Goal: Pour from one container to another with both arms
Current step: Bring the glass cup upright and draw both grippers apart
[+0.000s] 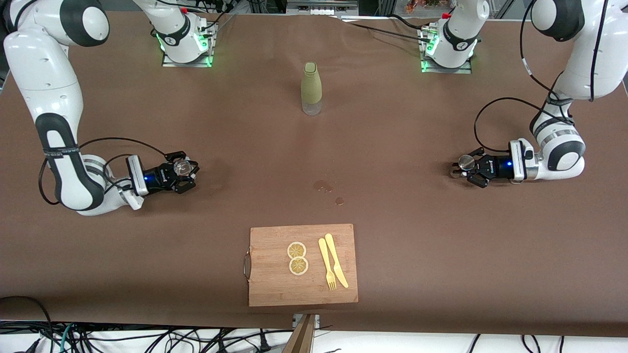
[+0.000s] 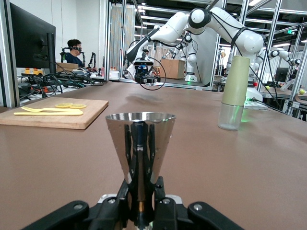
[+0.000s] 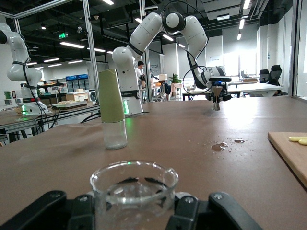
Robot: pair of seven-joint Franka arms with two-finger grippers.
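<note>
My left gripper [image 1: 462,167], low over the table's left-arm end, is shut on a shiny metal cone-shaped cup [image 1: 466,162]; the cup [image 2: 140,141] stands upright between the fingers of that gripper [image 2: 141,194]. At the right-arm end, my right gripper [image 1: 185,172] is shut on a clear glass cup [image 1: 182,167], which stands mouth up [image 3: 133,190] in that gripper [image 3: 132,207]. A green bottle with a clear base [image 1: 311,89] stands upright between the two arm bases, apart from both grippers, and shows in both wrist views [image 2: 234,93] [image 3: 112,109].
A wooden cutting board [image 1: 274,289] lies near the front camera, carrying two lemon slices [image 1: 297,258], a yellow knife [image 1: 336,266] and a yellow fork [image 1: 327,264]. A few wet spots [image 1: 323,186] mark the brown cloth mid-table.
</note>
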